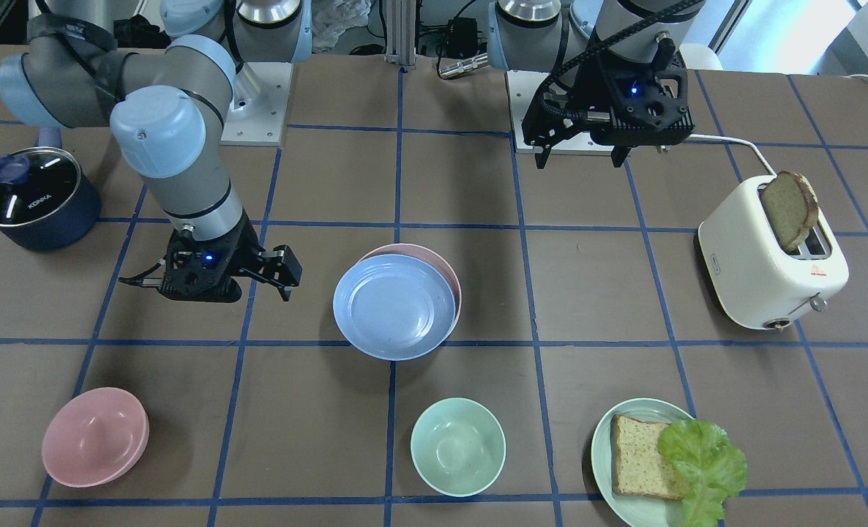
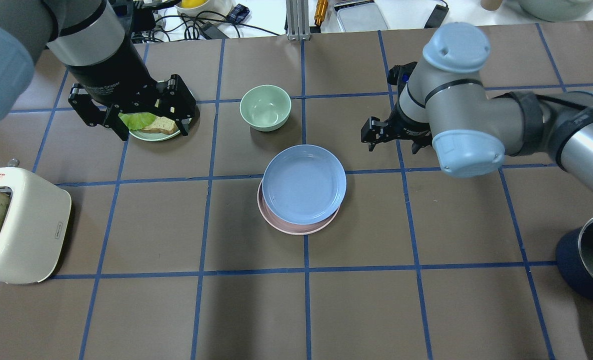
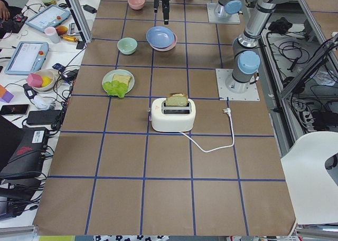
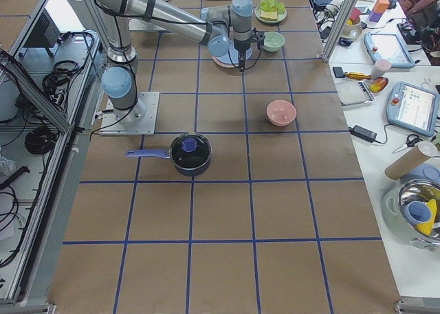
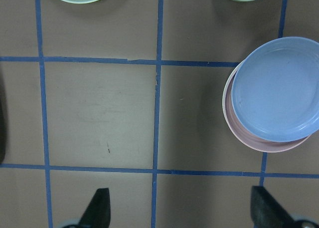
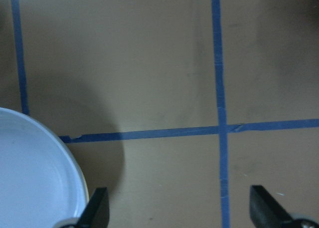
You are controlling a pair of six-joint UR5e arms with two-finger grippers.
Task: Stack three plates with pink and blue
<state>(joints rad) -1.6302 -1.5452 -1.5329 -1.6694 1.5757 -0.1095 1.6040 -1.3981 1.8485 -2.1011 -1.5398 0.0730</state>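
Observation:
The light blue plate (image 1: pixel 394 307) lies on top of the pale pink plate (image 1: pixel 438 258) in the middle of the table, shifted slightly off-centre. Both also show in the overhead view, blue (image 2: pixel 304 184) on pink (image 2: pixel 291 229). No cream-white plate shows plainly; I cannot tell whether one lies under the pink. My right gripper (image 1: pixel 287 277) is open and empty, just beside the stack, with the blue plate's rim (image 6: pixel 35 178) at the lower left of its wrist view. My left gripper (image 1: pixel 579 159) is open and empty, high up and away from the stack.
A pink bowl (image 1: pixel 96 437), a pale green bowl (image 1: pixel 458 446) and a pale green plate (image 1: pixel 599 439) with bread and lettuce stand along the operators' side. A white toaster (image 1: pixel 771 263) with bread stands on my left, a dark lidded pot (image 1: pixel 31 197) on my right.

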